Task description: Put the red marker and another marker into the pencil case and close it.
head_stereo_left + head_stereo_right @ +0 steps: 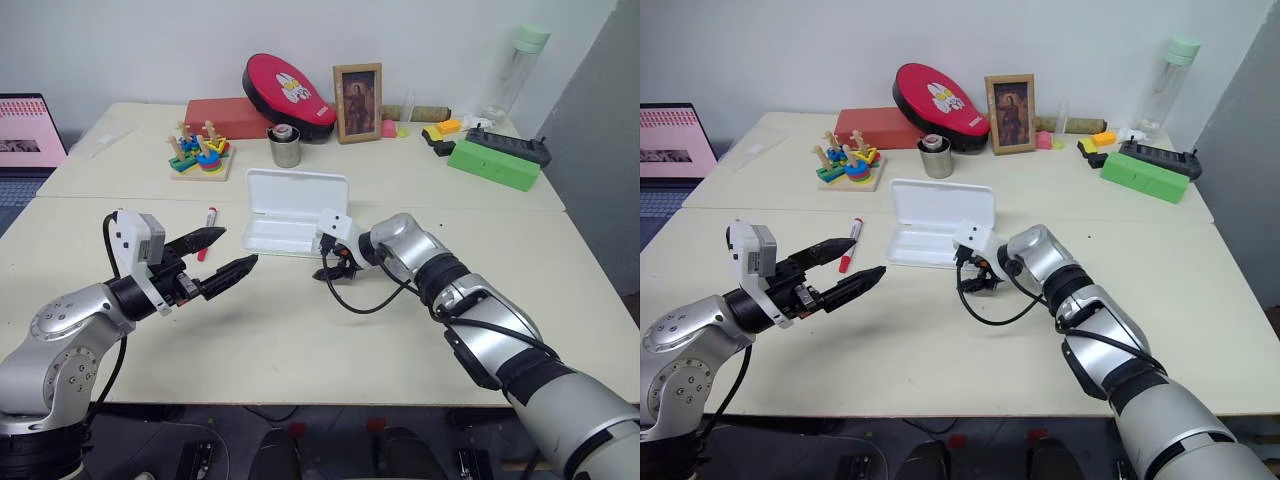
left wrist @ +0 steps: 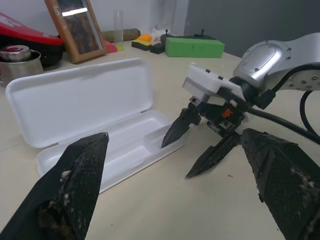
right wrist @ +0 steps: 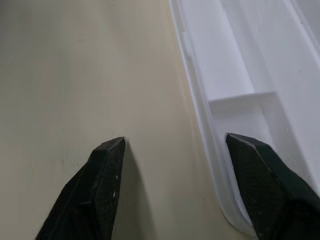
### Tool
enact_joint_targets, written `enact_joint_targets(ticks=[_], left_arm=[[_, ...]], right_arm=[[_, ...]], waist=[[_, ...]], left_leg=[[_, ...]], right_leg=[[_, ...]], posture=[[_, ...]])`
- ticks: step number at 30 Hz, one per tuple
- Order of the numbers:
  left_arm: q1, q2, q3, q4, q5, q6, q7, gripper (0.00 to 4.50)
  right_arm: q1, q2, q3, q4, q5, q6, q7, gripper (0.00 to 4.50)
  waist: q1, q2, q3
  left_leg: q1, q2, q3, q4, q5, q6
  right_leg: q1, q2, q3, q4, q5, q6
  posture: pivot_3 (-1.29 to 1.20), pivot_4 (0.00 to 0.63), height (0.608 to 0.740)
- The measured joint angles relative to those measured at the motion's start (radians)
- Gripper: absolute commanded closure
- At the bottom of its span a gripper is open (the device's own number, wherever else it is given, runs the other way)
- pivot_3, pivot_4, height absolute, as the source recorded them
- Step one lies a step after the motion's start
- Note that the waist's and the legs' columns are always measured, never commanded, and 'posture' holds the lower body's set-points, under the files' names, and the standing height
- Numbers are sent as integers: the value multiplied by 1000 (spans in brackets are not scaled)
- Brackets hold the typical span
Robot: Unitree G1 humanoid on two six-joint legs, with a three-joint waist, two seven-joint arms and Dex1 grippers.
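Open white case mid-table, both of your claws empty beside it.

Nearest you, your left gripper [image 1: 222,254] hangs level above the smooth cream table [image 1: 300,340], its two rough black pointed fingers [image 2: 75,185] spread wide with nothing between them. Your right gripper [image 1: 333,268] sits at the near right corner of the pencil case [image 1: 290,215], tips angled down at the table; its jaws are parted, one finger over the bare table and the other over the case's rim, gripping nothing. The case is flat glossy white plastic with rounded corners, lid tipped back, its shallow tray bare. The red marker [image 1: 209,226], slim and white with a red cap, lies just left of the case. Farther back stand a metal cup [image 1: 285,148], a wooden stacking toy [image 1: 198,155] and a framed picture [image 1: 357,102].
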Motion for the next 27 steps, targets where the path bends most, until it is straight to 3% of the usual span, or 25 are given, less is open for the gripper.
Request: enact_joint_targets(ticks=[11, 20, 25, 27], left_arm=[[6, -3, 0, -14, -12, 13, 21, 0], [22, -1, 22, -14, -13, 16, 18, 0], [86, 15, 56, -31, -17, 34, 14, 0], [118, 23, 88, -49, -34, 39, 10, 0]], right_arm=[[-38, 26, -44, 96, -47, -57, -58, 4477], [-34, 19, -61, 73, -75, -104, -31, 4477], [67, -37, -54, -177, -72, -79, 73, 4477], [169, -82, -31, -376, -70, -26, 129, 4477]], waist=[[0, 2, 1], [-1, 2, 1], [-3, 2, 1], [1, 1, 1]], left_leg=[[0, 0, 0, 0, 0, 0], [0, 0, 0, 0, 0, 0], [-1, 0, 0, -1, 0, 0], [-1, 0, 0, -1, 0, 0]], right_leg=[[0, 0, 0, 0, 0, 0], [0, 0, 0, 0, 0, 0], [0, 0, 0, -1, 0, 0], [0, 0, 0, -1, 0, 0]], posture=[[0, 150, 740], [0, 150, 740], [0, 150, 740], [0, 150, 740]])
